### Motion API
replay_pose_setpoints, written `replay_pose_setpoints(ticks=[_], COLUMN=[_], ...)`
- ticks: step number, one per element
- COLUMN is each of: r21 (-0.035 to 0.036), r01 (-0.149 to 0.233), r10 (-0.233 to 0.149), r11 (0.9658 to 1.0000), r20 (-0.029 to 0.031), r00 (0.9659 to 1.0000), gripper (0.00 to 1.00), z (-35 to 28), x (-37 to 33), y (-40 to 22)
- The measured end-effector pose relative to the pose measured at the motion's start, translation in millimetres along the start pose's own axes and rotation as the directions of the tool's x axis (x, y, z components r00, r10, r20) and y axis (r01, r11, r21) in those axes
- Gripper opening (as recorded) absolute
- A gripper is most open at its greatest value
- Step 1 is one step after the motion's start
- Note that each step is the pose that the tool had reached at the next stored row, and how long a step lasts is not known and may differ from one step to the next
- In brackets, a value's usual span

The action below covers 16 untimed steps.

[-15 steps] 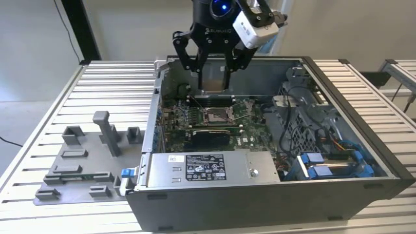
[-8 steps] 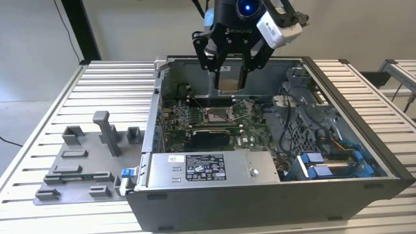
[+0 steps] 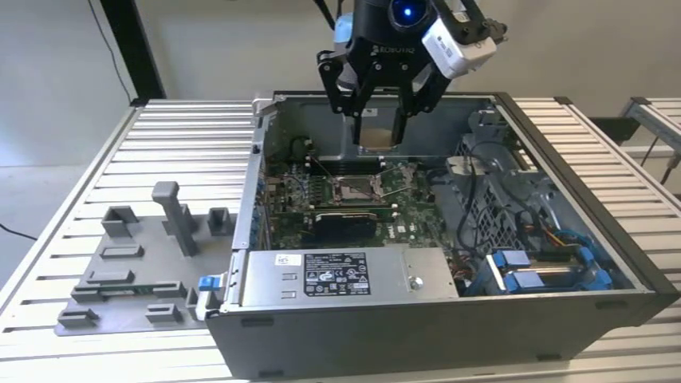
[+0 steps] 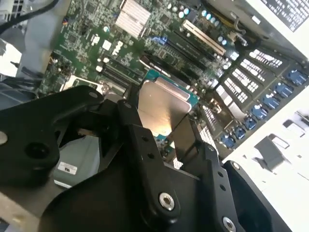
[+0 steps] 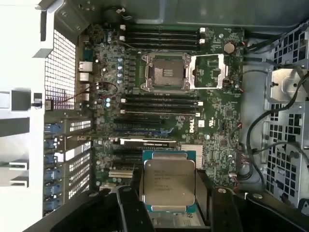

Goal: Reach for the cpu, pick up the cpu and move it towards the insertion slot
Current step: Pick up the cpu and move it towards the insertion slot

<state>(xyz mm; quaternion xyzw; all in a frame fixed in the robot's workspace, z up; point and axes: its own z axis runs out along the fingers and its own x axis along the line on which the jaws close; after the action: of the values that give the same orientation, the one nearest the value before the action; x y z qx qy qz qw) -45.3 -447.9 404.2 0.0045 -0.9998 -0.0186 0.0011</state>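
Above the open grey metal computer case (image 3: 596, 263), the black gripper (image 3: 380, 120) hangs with its two fingers clamped on the cpu (image 3: 379, 134), a small thin square chip with a pale silver-grey face. From the exterior view the chip sits between the finger pads, held clear of the green circuit board (image 3: 410, 203) beneath it and not touching anything in the case. In the first wrist view the cpu (image 5: 169, 181) shows its silver face edged with a green rim, with the dark fingers (image 5: 129, 212) pressing on two opposite sides. In the second wrist view the same chip (image 4: 161, 108) catches the light between the black linkage arms of the gripper (image 4: 164, 140).

The insertion slot (image 3: 356, 188), a small square socket with a shiny metal frame and a brownish-gold centre, lies on the board below the gripper, a little toward the exterior view's left. In the first wrist view the slot (image 5: 164, 72) stands open, its hinged metal frame plate (image 5: 207, 72) folded out flat beside it, and the cpu is well apart from it, with rows of black memory slots (image 5: 159, 104) between them.

On the slatted metal table (image 3: 181, 144), toward the exterior view's left of the case, rests a grey plastic fixture plate (image 3: 133, 271) with upright blocks. A silver power supply box (image 3: 352, 275) fills the near edge of the case, and blue-clipped drive bays (image 3: 543, 271) sit at the exterior view's right.
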Motion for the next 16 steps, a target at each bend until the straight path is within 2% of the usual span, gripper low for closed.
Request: replay_pose_setpoints(ticks=[4, 16], r21=[0.0, 0.0001], r01=[-0.001, -0.001], r10=[0.001, 0.001], r11=[1.0, 1.0], r20=[0.0001, 0.0002], r00=[1.0, 1.0], gripper=[0.0, 0.0], z=[1.3, 6.4], x=[0.3, 3.2], y=[11.3, 51.5])
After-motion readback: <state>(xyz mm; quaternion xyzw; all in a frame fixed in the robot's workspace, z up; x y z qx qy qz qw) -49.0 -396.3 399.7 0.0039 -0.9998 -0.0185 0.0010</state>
